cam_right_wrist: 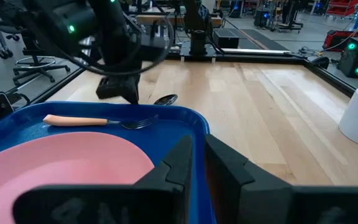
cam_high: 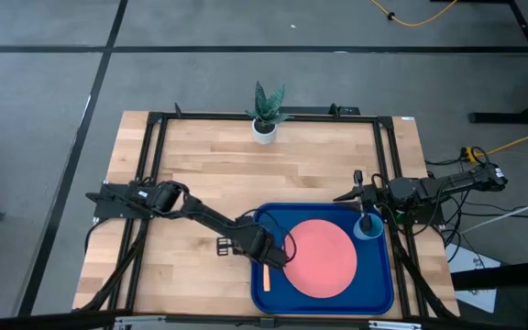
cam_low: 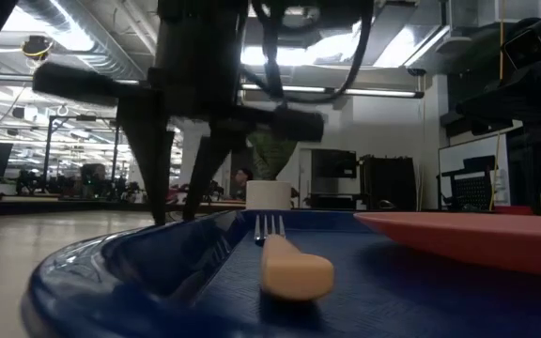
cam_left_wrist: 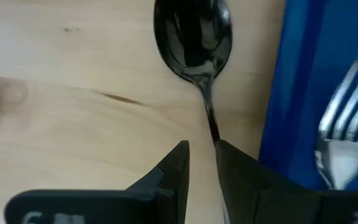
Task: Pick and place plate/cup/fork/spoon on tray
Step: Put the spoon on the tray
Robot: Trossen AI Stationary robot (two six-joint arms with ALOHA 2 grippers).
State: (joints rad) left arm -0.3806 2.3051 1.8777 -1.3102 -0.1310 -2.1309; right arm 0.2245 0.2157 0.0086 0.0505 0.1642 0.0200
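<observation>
The blue tray (cam_high: 383,295) holds plate (cam_high: 319,258), fork (cam_high: 267,278) and cup (cam_high: 368,226), while the left gripper (cam_left_wrist: 202,163) is open over the spoon (cam_left_wrist: 194,37) handle on the table (cam_high: 200,174) beside it.

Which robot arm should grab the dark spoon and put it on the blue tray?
The left arm, probably. Its left gripper is right at the spoon handle, on the wood just outside the tray. The right gripper is across the tray at the cup.

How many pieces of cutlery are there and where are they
2. The fork lies on the tray beside the plate; the spoon lies on the table just outside the tray, under the left gripper.
</observation>
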